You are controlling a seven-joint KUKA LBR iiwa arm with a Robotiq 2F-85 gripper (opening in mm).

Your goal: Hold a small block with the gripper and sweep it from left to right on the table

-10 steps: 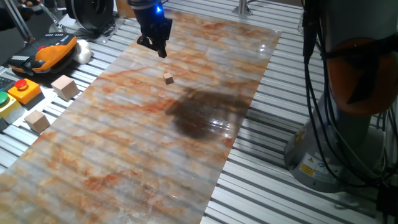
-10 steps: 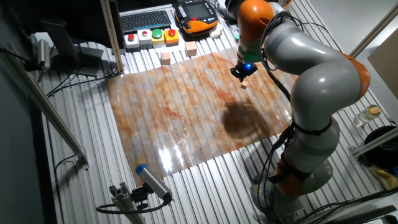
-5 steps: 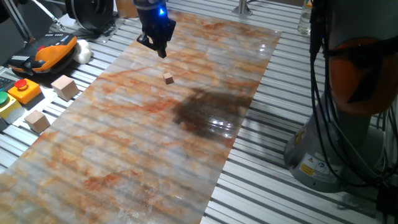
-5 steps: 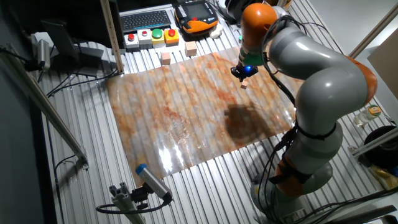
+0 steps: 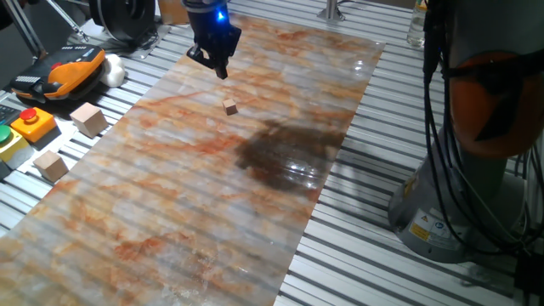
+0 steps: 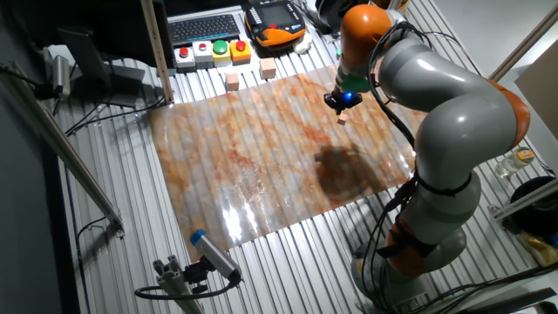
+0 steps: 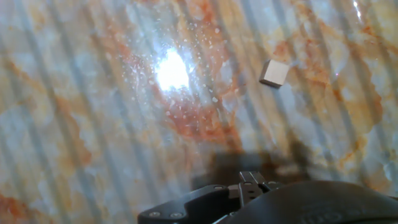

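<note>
The small block (image 5: 230, 106) is a tiny tan cube lying free on the marbled orange and grey sheet of the table (image 5: 195, 195). My gripper (image 5: 218, 68) hangs above the sheet, just behind and left of the block and apart from it, with its fingers together and nothing between them. From the other side the gripper (image 6: 336, 104) sits just above the block (image 6: 342, 120). In the hand view the block (image 7: 274, 73) lies at the upper right, while the gripper (image 7: 252, 180) barely shows at the bottom edge.
Two larger pale wooden cubes (image 5: 88, 119) (image 5: 51, 165) rest on the metal slats left of the sheet. An orange pendant (image 5: 64, 72) and a button box (image 5: 27, 124) sit beyond them. The arm's base (image 5: 459, 204) stands at the right.
The gripper has turned slightly in place above the sheet and the arm's elbow has swung right. The small block has not moved.
</note>
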